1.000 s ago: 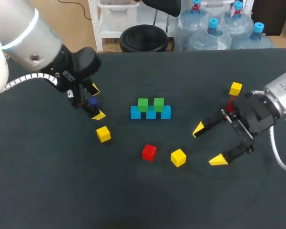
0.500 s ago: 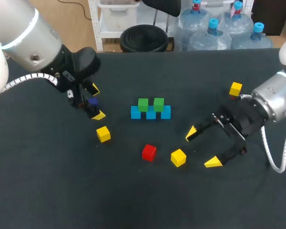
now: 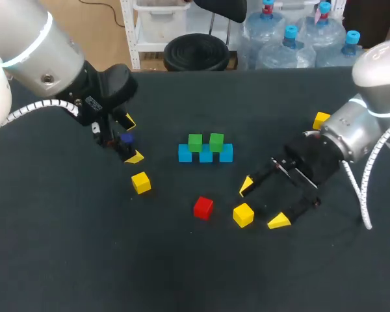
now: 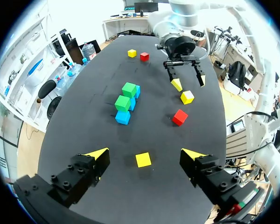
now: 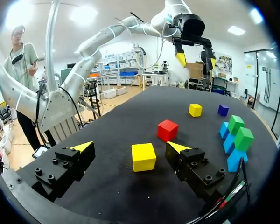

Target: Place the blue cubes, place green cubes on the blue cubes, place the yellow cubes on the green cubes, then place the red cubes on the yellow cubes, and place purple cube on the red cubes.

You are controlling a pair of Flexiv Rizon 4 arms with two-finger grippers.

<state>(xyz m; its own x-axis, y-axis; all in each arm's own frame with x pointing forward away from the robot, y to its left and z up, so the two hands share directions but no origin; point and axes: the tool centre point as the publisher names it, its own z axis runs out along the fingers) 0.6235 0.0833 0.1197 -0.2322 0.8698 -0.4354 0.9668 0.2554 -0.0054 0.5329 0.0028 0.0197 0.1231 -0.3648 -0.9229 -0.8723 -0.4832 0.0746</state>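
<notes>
Both grippers open, empty; stack two tiers up.
Left gripper (image 3: 131,139) spread wide above purple cube (image 3: 126,138); yellow cube (image 3: 141,182) near. Mid-table, blue row (image 3: 205,154) topped by two green cubes (image 3: 195,142). Red cube (image 3: 203,208) in front. Second yellow (image 3: 243,214) in front of right gripper's (image 3: 262,203) parted fingers, not touching.

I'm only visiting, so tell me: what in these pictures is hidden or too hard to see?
Head view: the second red cube is hidden behind the right arm; only the left wrist view shows it.
Head view: the purple cube is largely covered by the left gripper.
Left wrist view: the purple cube is outside the picture.
</notes>
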